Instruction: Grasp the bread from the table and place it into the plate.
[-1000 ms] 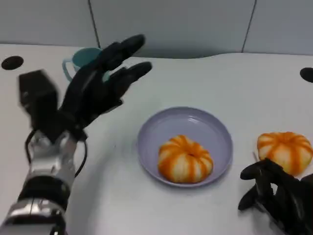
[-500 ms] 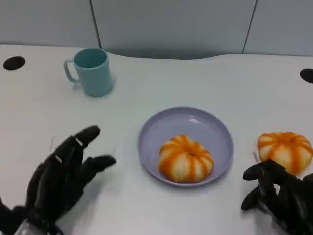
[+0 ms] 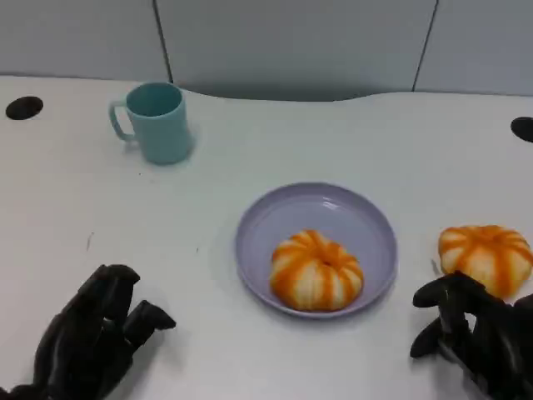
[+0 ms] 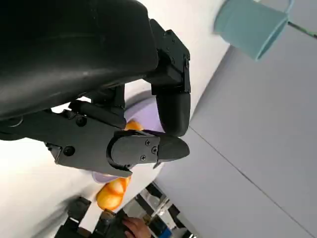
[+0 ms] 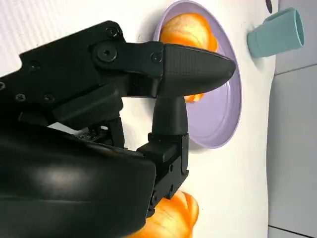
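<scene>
One bread in the plate, one waiting on the counter by the right hand.

A pumpkin-shaped bread point(image 3: 316, 270) sits inside the lavender plate point(image 3: 260, 221), while a second bread point(image 3: 485, 257) rests on the white counter point(image 3: 250, 150) just beside the plate, probably the next one to grasp. The right hand point(image 3: 475, 333) sits low at that loaf's near side, fingers apart and holding nothing (well placed for a reach). The left hand point(image 3: 92, 337) rests empty near the counter's front edge, fingers nearly closed, well apart from the plate. A teal mug point(image 3: 154, 122) stands far back.
</scene>
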